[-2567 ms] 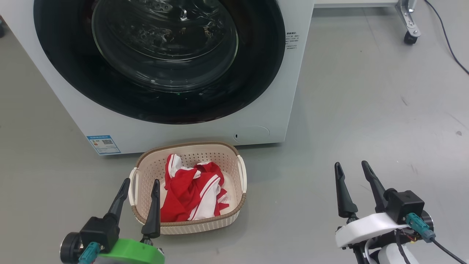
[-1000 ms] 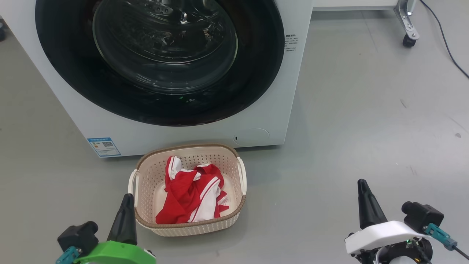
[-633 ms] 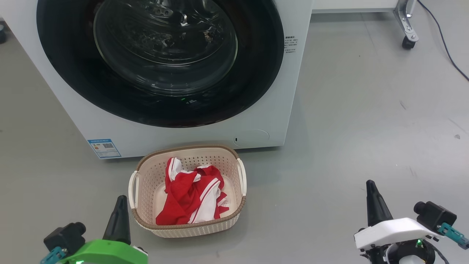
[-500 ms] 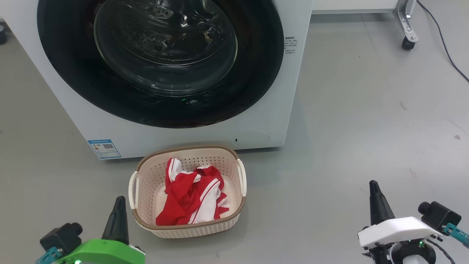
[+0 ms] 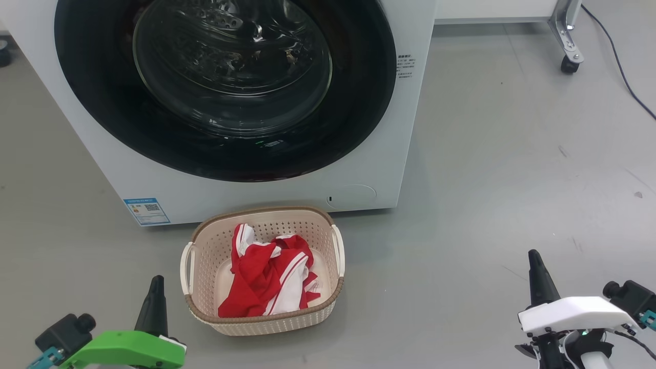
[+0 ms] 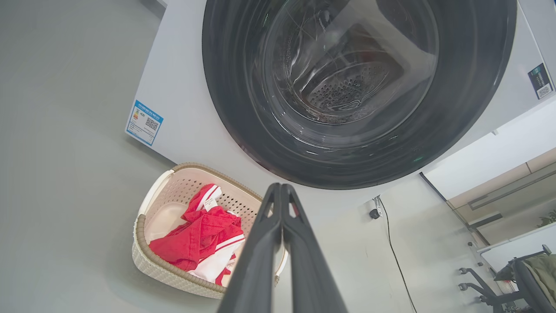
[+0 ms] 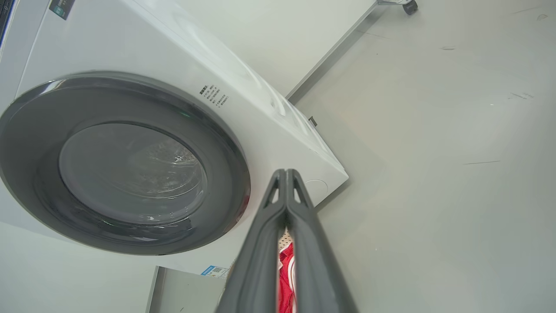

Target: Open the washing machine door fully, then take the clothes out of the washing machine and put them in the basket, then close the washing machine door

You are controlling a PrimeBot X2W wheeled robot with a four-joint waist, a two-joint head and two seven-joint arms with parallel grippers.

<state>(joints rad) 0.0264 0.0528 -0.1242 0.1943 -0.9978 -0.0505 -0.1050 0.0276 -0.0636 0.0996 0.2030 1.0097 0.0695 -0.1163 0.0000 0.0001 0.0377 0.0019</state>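
Clothes (image 5: 264,277) in basket (image 5: 266,325) on grey floor (image 5: 487,154) before washing machine (image 5: 256,197); left tool (image 5: 156,280), right tool (image 5: 533,253) closed.

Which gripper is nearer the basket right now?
Left. The left gripper, fingers shut, sits just off the near-left corner of the basket, not touching it. The right gripper, also shut, is well off to the basket's right.

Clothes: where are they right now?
Head view, lower centre-left: the clothes lie inside the basket on the floor, just in front of the washing machine.
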